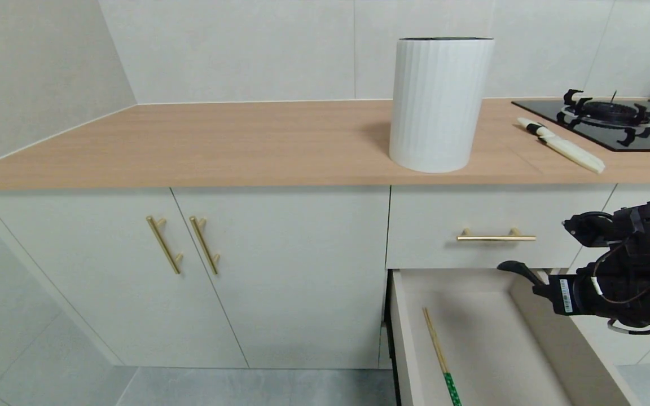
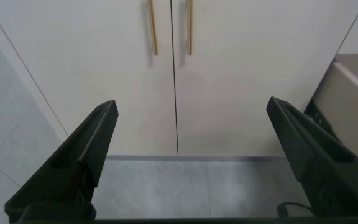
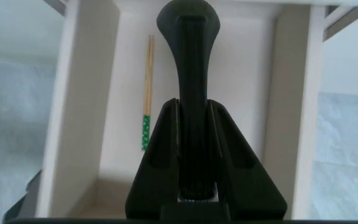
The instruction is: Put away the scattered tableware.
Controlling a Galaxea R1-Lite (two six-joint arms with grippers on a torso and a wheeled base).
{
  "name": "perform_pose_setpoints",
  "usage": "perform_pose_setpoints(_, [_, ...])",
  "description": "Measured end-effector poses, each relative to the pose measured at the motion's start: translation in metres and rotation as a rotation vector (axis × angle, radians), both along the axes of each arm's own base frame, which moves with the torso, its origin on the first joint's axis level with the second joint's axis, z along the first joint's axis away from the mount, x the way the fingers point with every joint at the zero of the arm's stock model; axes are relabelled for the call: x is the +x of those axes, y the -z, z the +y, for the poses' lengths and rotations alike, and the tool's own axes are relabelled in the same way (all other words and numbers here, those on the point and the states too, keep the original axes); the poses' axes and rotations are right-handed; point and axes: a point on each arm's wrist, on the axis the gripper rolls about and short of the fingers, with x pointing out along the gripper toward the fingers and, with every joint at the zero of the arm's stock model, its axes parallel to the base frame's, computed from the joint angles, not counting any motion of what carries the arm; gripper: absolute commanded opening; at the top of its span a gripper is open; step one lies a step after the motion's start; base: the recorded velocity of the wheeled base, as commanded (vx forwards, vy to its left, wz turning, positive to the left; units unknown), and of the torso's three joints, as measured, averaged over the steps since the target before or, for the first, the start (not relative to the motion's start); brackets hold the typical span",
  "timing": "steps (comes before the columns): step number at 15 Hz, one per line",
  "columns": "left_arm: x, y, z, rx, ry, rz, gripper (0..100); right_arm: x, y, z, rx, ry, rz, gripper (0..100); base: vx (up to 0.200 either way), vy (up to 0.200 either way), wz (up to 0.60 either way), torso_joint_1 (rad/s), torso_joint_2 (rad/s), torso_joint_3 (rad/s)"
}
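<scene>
A pair of wooden chopsticks (image 1: 438, 352) with green ends lies along the left side of the open drawer (image 1: 403, 332) at the lower right. They also show in the right wrist view as chopsticks (image 3: 146, 93) on the floor of the drawer (image 3: 86, 93). My right gripper (image 1: 510, 266) hovers over the drawer's right side, apart from the chopsticks; the right gripper (image 3: 188, 15) is closed on a long black object. A cream-coloured knife (image 1: 562, 145) lies on the wooden counter (image 1: 218, 146). My left gripper (image 2: 191, 109) is open and faces the cabinet doors.
A tall white ribbed container (image 1: 440, 104) stands on the counter left of the knife. A black gas stove (image 1: 607, 121) is at the far right. Above the open drawer is a closed one with a gold handle (image 1: 496, 238). Two cabinet doors carry gold handles (image 1: 162, 243).
</scene>
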Motion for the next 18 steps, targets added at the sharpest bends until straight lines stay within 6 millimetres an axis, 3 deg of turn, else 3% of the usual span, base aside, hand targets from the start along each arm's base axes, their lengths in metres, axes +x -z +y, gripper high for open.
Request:
perform_pose_setpoints(4, [0.0, 0.0, 0.0, 0.0, 0.0, 0.0, 100, 0.002, 0.006, 0.001, -0.003, -0.001, 0.018, 0, 0.0, 0.0, 0.0, -0.123, 0.36, 0.234])
perform_pose_setpoints(11, [0.0, 0.0, 0.0, 0.0, 0.0, 0.0, 100, 0.008, 0.017, 0.002, -0.01, -0.007, 0.042, 0, 0.0, 0.0, 0.0, -0.008, 0.02, 0.013])
perform_pose_setpoints(15, [0.0, 0.0, 0.0, 0.0, 0.0, 0.0, 100, 0.024, 0.036, 0.008, -0.01, -0.016, 0.064, 0, 0.0, 0.0, 0.0, 0.0, 0.0, 0.0])
perform_pose_setpoints(18, [0.0, 0.0, 0.0, 0.0, 0.0, 0.0, 100, 0.039, 0.061, 0.012, -0.011, -0.016, 0.096, 0, 0.0, 0.0, 0.0, 0.0, 0.0, 0.0])
